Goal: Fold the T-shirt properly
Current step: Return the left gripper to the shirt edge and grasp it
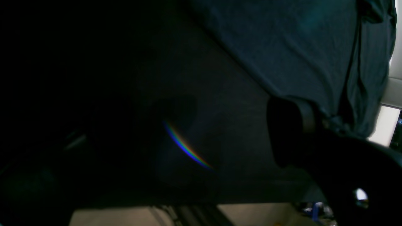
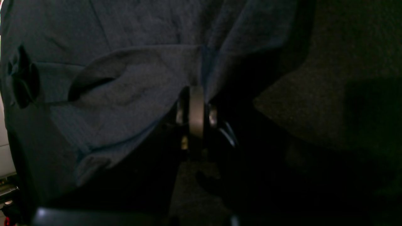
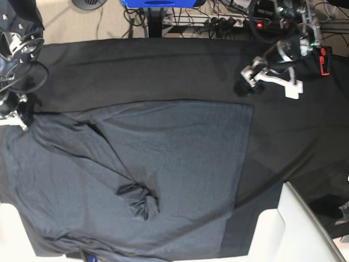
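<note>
The dark slate-grey T-shirt [image 3: 163, 164] lies spread on the black tablecloth [image 3: 163, 71], with a small crumpled lump [image 3: 139, 201] near its middle. My right gripper [image 3: 19, 117] is at the shirt's left edge. In the right wrist view its jaws [image 2: 196, 94] are closed together on a pinch of the T-shirt [image 2: 125, 88], which drapes away from them. My left gripper [image 3: 244, 87] hovers over bare tablecloth just beyond the shirt's upper right corner. In the left wrist view one dark finger [image 1: 292, 138] stands off-centre beside the T-shirt [image 1: 298, 47]; the other finger is lost in darkness.
A white object [image 3: 286, 229] sits at the table's front right corner. Cables and a power strip [image 3: 218, 22] lie on the floor behind the table, next to a blue base [image 3: 158, 3]. A rainbow lens flare [image 1: 185, 147] crosses the left wrist view.
</note>
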You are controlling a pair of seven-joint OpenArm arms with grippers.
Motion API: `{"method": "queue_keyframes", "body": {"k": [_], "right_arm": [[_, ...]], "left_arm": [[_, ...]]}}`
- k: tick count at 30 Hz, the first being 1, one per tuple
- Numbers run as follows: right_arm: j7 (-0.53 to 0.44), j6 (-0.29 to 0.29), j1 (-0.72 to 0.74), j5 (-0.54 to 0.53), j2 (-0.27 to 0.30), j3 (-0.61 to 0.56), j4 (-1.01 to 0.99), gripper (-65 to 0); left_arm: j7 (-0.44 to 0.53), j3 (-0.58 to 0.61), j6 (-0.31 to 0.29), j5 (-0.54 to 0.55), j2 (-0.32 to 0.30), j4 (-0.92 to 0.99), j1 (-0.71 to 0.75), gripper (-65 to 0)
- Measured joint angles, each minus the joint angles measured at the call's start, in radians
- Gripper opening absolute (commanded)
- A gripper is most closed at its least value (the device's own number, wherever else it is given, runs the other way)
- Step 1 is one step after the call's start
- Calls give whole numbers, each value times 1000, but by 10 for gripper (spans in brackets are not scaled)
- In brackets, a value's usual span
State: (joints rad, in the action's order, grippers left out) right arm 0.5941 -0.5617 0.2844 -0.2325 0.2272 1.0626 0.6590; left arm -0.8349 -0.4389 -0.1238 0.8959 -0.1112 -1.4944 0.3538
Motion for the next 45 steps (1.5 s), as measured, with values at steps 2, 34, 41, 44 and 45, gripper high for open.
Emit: {"method": "queue_keyframes", "body": {"k": [2,34,41,44,45], "right_arm": [[0,0,0,0,0,0,0,-650],[-4,-8,-23,-15,6,-6,2,-650],[-4,-8,-23,-15,6,-6,2,-650],[-4,-8,-23,-15,5,-6,2,-650],[-4,-8,-23,-15,5,-6,2,-650]], "left_arm": [[7,-3,-9,11,2,28,-17,0],[159,24,-15,17,11,296,-293,0],[166,98,-20,16,37,298,-304,0],[171,95,-22,17,36,300,-304,-94],[196,97,-13,11,36,305,-304,-174]]}}
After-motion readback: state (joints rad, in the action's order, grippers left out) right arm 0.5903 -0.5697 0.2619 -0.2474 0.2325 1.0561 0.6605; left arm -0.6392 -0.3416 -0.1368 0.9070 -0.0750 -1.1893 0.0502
